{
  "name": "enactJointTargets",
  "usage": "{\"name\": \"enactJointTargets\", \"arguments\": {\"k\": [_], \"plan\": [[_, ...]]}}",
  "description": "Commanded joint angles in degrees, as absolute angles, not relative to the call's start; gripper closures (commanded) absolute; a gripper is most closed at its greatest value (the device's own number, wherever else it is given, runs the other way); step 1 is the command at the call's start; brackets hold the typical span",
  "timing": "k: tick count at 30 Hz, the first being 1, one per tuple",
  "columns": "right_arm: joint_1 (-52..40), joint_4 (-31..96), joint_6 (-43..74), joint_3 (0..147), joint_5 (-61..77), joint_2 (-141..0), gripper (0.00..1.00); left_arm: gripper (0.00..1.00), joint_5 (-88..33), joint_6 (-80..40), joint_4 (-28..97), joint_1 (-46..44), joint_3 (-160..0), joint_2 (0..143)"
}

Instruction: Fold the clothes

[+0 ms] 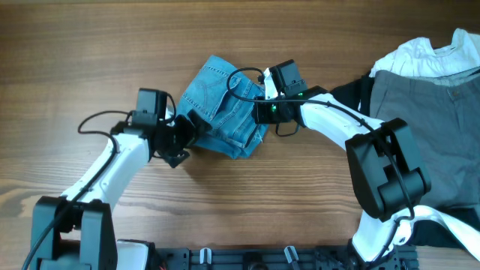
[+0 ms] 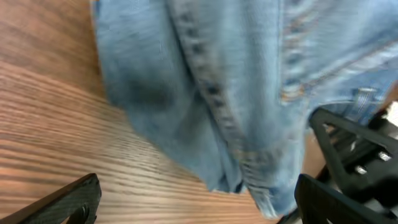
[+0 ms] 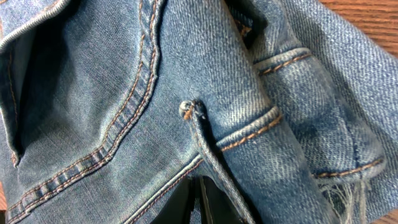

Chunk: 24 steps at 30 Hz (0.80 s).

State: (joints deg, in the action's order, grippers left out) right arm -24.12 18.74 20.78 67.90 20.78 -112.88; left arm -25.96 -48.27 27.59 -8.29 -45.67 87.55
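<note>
While the left gripper hangs wide apart at the left edge of the folded jeans, holding nothing, the bundle lies mid-worktop; the right gripper sits on its right side, closed down narrow, though whether it pinches denim I cannot tell; if it lifts with a layer caught, the fold could drag open; grey trousers and a white top lie far right.
</note>
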Motion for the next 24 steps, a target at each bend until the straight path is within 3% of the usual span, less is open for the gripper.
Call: {"name": "enactJointTargets", "arguments": {"k": [1,17,22,24], "plan": [[-24.14,18.85,21.19,67.92,21.02,-113.58,0.91,0.0,-26.02,-51.53,22.41,-8.43,-41.78,87.85],[-24.14,18.9,21.21,67.9,21.02,-113.58,0.91,0.04,-29.71,-57.98,-3.49,-12.21,-39.53,107.15],[-24.14,19.03,21.19,67.9,21.28,-113.58,0.91,0.32,-28.8,-58.63,-5.02,-12.43,-39.53,109.86],[-24.14,19.18,21.19,67.9,21.76,-113.58,0.91,0.55,-28.69,-56.66,-5.67,-12.43,-39.53,109.84]]}}
